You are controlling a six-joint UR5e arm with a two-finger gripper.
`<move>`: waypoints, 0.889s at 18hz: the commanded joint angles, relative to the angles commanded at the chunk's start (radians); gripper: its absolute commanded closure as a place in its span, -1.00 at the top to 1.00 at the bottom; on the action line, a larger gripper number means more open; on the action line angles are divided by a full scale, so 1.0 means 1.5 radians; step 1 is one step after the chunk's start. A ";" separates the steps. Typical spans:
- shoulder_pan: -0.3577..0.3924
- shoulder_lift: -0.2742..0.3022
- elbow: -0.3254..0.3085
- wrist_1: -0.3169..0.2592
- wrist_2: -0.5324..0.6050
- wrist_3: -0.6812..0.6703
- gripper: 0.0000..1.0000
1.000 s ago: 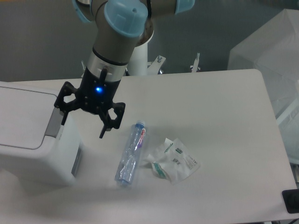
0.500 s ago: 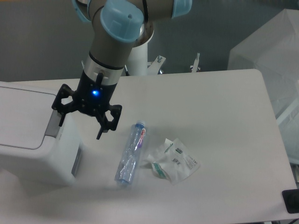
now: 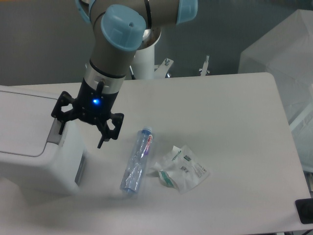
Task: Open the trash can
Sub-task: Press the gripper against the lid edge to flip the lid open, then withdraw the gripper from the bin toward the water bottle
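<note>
Claw: the gripper, fingers spread apart and holding nothing, hangs at the right-hand edge of the trash can, a blue light lit on its body.
Progress: nothing of the task looks done; the flat lid lies level and closed, and the whole job of lifting or releasing it remains.
Bin: the trash can, a big white box with rounded corners, fills the left edge of the table; its grey latch is on top, at the lid's right edge.
Bin and claw: one finger sits at the lid's right rim, whether touching cannot be told; the other finger hangs off the bin's right side, over the table. The latch lies right at the claw's left finger.
Right of the bin: a clear bottle lies on its side, near the bin but apart from it; a crumpled wrapper lies further right again.
</note>
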 joint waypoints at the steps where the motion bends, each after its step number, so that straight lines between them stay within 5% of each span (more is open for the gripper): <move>1: 0.000 0.000 0.000 0.000 0.000 0.000 1.00; 16: 0.002 0.001 0.013 0.001 0.000 0.007 1.00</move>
